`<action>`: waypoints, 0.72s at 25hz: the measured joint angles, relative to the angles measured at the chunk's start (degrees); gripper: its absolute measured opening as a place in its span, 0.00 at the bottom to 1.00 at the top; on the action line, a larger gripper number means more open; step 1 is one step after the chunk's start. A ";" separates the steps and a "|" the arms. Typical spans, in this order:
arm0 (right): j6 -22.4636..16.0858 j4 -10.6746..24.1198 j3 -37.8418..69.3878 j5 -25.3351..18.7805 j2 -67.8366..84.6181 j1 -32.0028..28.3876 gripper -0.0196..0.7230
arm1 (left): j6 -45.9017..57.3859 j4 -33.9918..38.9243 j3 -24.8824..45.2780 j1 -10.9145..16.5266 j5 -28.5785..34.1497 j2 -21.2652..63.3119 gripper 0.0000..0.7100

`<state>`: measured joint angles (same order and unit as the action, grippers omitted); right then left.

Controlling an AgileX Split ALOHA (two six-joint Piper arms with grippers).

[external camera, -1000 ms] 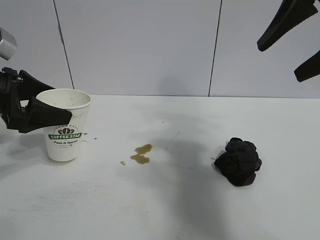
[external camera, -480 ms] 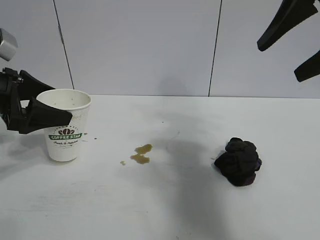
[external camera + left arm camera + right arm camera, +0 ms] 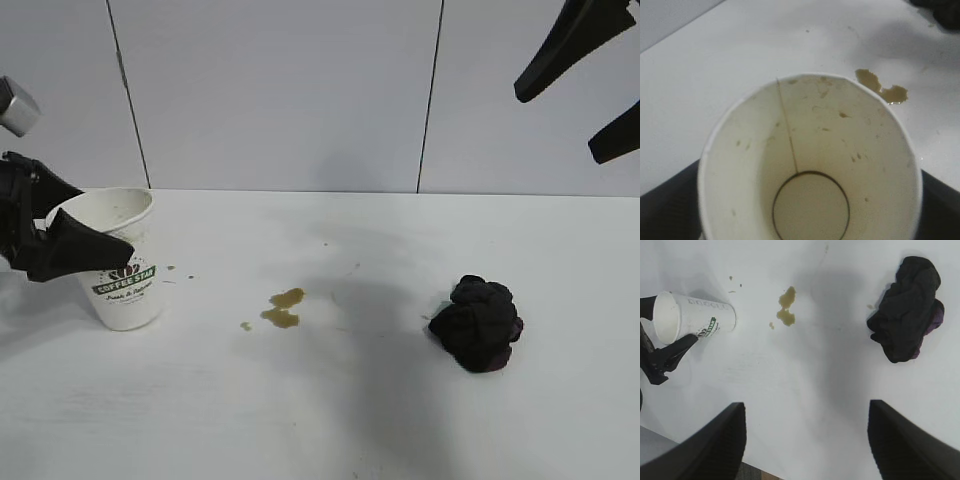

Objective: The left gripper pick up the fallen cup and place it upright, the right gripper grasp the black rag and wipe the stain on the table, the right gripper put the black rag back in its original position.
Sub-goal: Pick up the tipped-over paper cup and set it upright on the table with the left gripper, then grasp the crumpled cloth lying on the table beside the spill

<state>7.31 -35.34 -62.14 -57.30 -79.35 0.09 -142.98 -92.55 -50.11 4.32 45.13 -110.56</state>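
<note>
The white paper cup (image 3: 125,275) sits at the left of the table (image 3: 350,400), base on the surface and mouth tipped to the left. My left gripper (image 3: 100,225) straddles its upper part, one black finger (image 3: 75,250) across the front, both pressed on the rim sides (image 3: 810,165). The yellowish-brown stain (image 3: 283,308) lies right of the cup. The black rag (image 3: 478,322) rests further right. My right gripper (image 3: 557,127) hangs high above the rag, open and holding nothing (image 3: 806,407).
Grey wall panels stand behind the table's far edge. A few tiny droplets (image 3: 245,326) lie beside the stain. From above, the cup (image 3: 695,320), stain (image 3: 786,305) and rag (image 3: 907,310) lie in a row with bare white surface between them.
The left gripper has drawn back to the left, and the cup has tipped from upright to leaning left. The right gripper and rag are unmoved.
</note>
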 joint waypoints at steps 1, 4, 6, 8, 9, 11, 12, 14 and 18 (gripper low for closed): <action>0.00 0.00 0.00 -0.01 0.00 0.00 0.67 | 0.41 0.28 0.00 0.00 0.00 0.00 0.91; 0.00 0.00 0.00 0.05 0.00 0.00 0.67 | 1.67 0.72 0.00 0.00 0.00 0.00 0.91; 0.00 0.00 0.00 0.05 0.00 0.00 0.67 | 2.82 1.87 0.00 0.00 -0.07 0.00 0.91; 0.00 0.00 0.00 0.10 0.00 0.00 0.67 | 4.39 3.71 0.00 0.00 -0.67 0.00 0.91; 0.00 0.00 0.00 0.10 0.00 0.00 0.67 | 5.38 4.80 0.00 0.00 -1.12 0.00 0.91; 0.00 0.00 0.00 0.10 0.00 0.00 0.67 | 7.55 6.69 0.00 0.00 -2.30 0.00 0.91; 0.00 0.00 0.00 0.10 0.00 0.00 0.67 | 8.70 7.86 0.00 0.00 -2.98 0.00 0.91; 0.00 0.00 0.00 0.10 0.00 0.00 0.67 | 10.94 10.40 0.00 0.00 -4.39 0.00 0.91; 0.00 0.00 0.00 0.10 0.00 0.00 0.67 | 17.79 16.87 0.00 0.00 -8.34 0.00 0.91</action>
<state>7.31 -35.34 -62.14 -57.20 -79.35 0.09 -125.19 -75.68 -50.11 4.32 36.79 -110.56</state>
